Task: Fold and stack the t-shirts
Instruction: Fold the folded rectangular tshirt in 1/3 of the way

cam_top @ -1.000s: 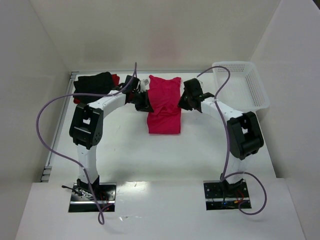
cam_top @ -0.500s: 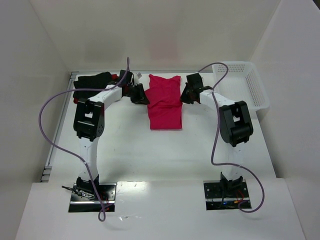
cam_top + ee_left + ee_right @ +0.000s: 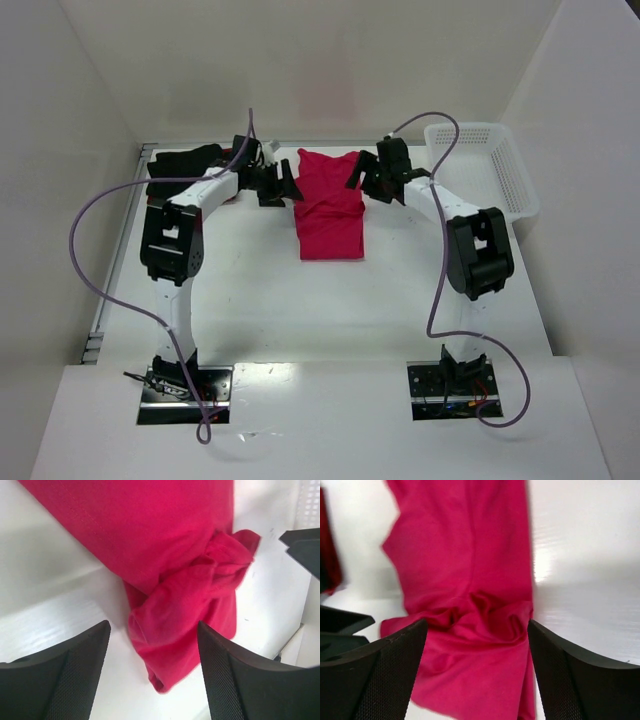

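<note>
White worktop (image 3: 400,290) carries the crimson-pink t-shirt (image 3: 330,205) as a long strip left of the basket (image 3: 480,170), with the black t-shirt (image 3: 185,162) farther left. You look mid-fold. Your next move should pinch both bunched corners level with the basket and draw them over. Left end effector (image 3: 152,627) and right end effector (image 3: 477,625) gape wide, gripping nothing, flanking that cloth.

"What are the arms made of?"

"The left arm (image 3: 175,315) and the right arm (image 3: 428,197) are both white links with bulky black joint housings."

"Any wiring?"

"A purple cable (image 3: 71,245) loops off each arm. The dark base plates (image 3: 185,395) carry small coloured wires. The fingers (image 3: 60,680) are black, with finely stippled faces."
</note>
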`<state>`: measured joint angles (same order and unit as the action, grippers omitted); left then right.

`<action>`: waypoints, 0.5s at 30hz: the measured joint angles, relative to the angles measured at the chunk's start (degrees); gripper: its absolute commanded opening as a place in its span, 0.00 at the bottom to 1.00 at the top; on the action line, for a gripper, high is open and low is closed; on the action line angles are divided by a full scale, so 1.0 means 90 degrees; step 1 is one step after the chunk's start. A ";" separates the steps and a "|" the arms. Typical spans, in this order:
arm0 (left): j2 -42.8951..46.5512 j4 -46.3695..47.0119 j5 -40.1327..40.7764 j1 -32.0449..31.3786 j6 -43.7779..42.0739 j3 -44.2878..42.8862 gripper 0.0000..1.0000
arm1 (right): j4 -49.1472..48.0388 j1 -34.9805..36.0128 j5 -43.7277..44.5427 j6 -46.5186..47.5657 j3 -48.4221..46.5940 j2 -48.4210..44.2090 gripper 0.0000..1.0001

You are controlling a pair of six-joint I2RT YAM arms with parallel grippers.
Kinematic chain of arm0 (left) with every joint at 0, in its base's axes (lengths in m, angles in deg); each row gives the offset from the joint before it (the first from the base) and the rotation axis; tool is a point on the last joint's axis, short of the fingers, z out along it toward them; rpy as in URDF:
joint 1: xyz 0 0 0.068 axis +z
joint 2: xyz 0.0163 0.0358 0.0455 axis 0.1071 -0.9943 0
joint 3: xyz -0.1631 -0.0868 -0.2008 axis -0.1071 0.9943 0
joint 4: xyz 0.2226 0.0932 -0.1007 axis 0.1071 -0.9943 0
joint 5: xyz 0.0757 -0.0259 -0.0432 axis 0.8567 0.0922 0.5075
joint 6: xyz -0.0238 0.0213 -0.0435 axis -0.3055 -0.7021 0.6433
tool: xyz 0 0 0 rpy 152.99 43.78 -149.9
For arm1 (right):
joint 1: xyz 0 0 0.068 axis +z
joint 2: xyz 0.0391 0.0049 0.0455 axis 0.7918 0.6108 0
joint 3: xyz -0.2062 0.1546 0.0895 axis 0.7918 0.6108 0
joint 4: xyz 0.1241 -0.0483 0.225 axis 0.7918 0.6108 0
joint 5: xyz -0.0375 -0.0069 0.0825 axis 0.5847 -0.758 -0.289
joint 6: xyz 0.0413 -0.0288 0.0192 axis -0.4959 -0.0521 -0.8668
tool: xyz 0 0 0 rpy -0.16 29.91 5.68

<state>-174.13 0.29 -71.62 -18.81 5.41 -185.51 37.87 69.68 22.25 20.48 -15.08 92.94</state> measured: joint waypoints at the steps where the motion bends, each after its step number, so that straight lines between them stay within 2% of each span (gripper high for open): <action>1: 0.0124 0.0010 -0.0007 0.0015 -0.0017 0.0068 0.78 | -0.0034 0.0000 -0.0049 0.0073 0.0039 -0.0121 0.82; 4: 0.0680 0.0012 -0.0061 0.0068 -0.0107 0.0435 0.78 | -0.0131 0.0000 -0.0119 0.0243 0.0289 -0.0573 0.71; 6: 0.1035 0.0083 -0.0151 0.0066 -0.0158 0.0673 0.75 | -0.0160 0.0000 -0.0119 0.0316 0.0546 -0.0833 0.58; 7: 0.1195 0.0141 -0.0202 0.0039 -0.0180 0.0794 0.66 | -0.0182 0.0000 -0.0129 0.0340 0.0699 -0.0923 0.52; 8: 0.1297 0.0155 -0.0238 0.0005 -0.0187 0.0867 0.60 | -0.0182 0.0000 -0.0143 0.0369 0.0831 -0.0962 0.38; 9: 0.1353 0.0175 -0.0277 -0.0056 -0.0240 0.0911 0.53 | -0.0199 0.0000 -0.0168 0.0403 0.0967 -0.0967 0.31; 10: 0.1365 0.0206 -0.0316 -0.0126 -0.0301 0.0930 0.45 | -0.0209 0.0000 -0.0202 0.0408 0.1103 -0.0967 0.25; 11: 0.1362 0.0243 -0.0340 -0.0216 -0.0335 0.0942 0.32 | -0.0194 0.0000 -0.0238 0.0425 0.1231 -0.0954 0.20; 12: 0.1345 0.0265 -0.0362 -0.0308 -0.0350 0.0971 0.26 | -0.0180 0.0000 -0.0267 0.0435 0.1350 -0.0940 0.14; 15: 0.1209 0.0299 -0.0401 -0.0573 -0.0508 0.0996 0.17 | -0.0175 0.0000 -0.0359 0.0464 0.1557 -0.0923 0.10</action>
<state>-163.25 2.98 -75.23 -23.97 0.84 -176.55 36.29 69.68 19.01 24.66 -1.07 84.63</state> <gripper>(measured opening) 0.220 0.127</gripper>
